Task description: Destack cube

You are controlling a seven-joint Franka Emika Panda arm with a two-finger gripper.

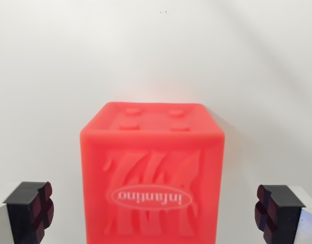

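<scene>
Red cube [151, 175]: stands centred in the lower half of the wrist view, upright, one broad face turned to the camera. That face carries a raised striped relief and an oval bearing the word "infantino", which reads upside down here. The top face shows four low round studs in a square pattern. The cube's lower edge is cut off by the bottom of the frame, so what it rests on cannot be seen; whether another cube sits beneath it cannot be told. Focus is soft, and the outline of the far top edge is slightly blurred.

Gripper [156, 213]: the jaws stand wide apart, holding nothing. One fingertip [31, 211] appears at the wrist view's left lower corner, the other at the wrist view's right lower corner, each black with dark red cross-grooved pads. Both are cropped by the frame. The cube sits between them, clear of each with white showing on both sides, and appears to lie further from the camera than the fingertips.

Desk [156, 56]: plain white surface filling the rest of the view, with a faint red glow around the cube's top.
</scene>
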